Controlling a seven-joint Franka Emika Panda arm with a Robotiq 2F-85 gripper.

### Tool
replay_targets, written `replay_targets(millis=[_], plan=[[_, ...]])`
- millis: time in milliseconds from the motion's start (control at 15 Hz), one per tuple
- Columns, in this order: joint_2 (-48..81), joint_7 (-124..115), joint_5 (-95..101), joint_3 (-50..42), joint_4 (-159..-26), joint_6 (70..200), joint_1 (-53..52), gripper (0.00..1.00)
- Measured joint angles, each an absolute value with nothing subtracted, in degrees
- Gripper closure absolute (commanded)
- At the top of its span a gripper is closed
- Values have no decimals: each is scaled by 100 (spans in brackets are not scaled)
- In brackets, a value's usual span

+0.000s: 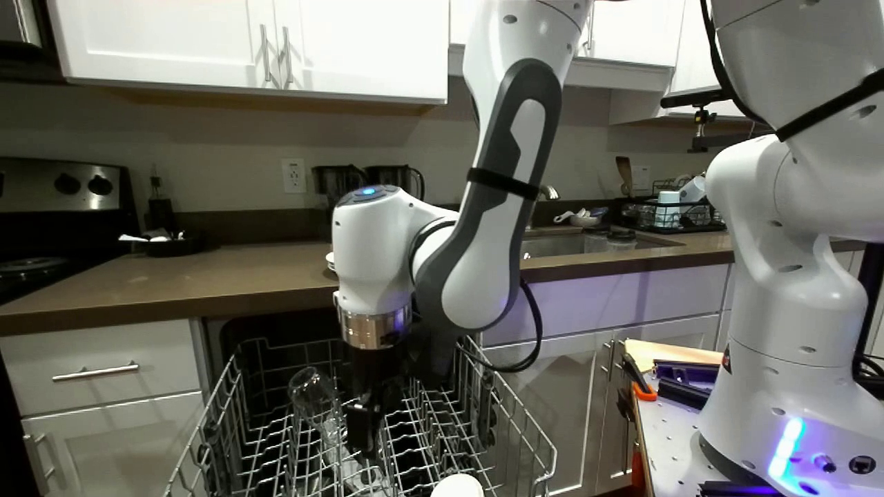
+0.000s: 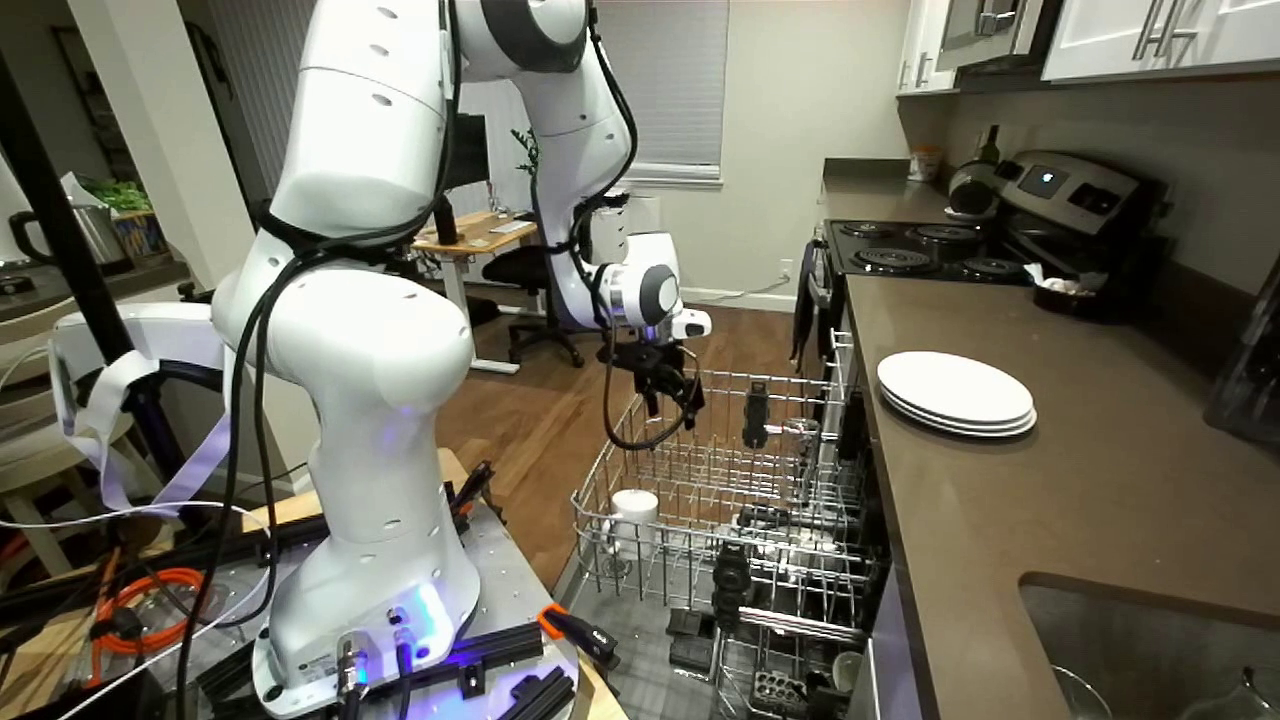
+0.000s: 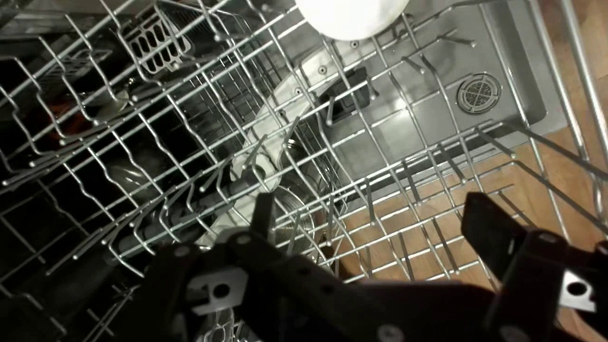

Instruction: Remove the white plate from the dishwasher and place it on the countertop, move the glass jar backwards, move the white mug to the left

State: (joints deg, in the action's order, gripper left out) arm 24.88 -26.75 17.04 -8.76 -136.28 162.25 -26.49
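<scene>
White plates (image 2: 955, 388) lie stacked on the dark brown countertop (image 2: 1110, 500); only their edge (image 1: 330, 261) shows beside the arm in an exterior view. The dishwasher's wire rack (image 1: 549, 449) is pulled out. My gripper (image 3: 370, 197) is open, pointing down over the rack, with nothing between its fingers. It also shows in both exterior views (image 1: 364, 431) (image 2: 675, 390). The white mug (image 2: 634, 512) stands in the rack's near corner, apart from the gripper; it shows at the top of the wrist view (image 3: 354, 16). The clear glass jar (image 1: 312, 393) leans in the rack beside the gripper.
The rack's wire sides and upright tines are below the gripper. A lower rack (image 2: 780, 690) sits beneath. The sink (image 2: 1150, 610) is cut into the countertop. A stove (image 2: 920, 245) stands beyond it. A dish drainer (image 1: 680, 207) stands past the sink.
</scene>
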Motion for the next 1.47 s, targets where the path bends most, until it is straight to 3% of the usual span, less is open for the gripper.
replay_targets(millis=[533,1067,1467], plan=[[2852,-2767,1417,-1411,-14574,18015,-2744,0],[3402,-1571,478,173,-14403,18207,-1016,0],[3424,-1470,387,279,-14335,18065,-892,0]])
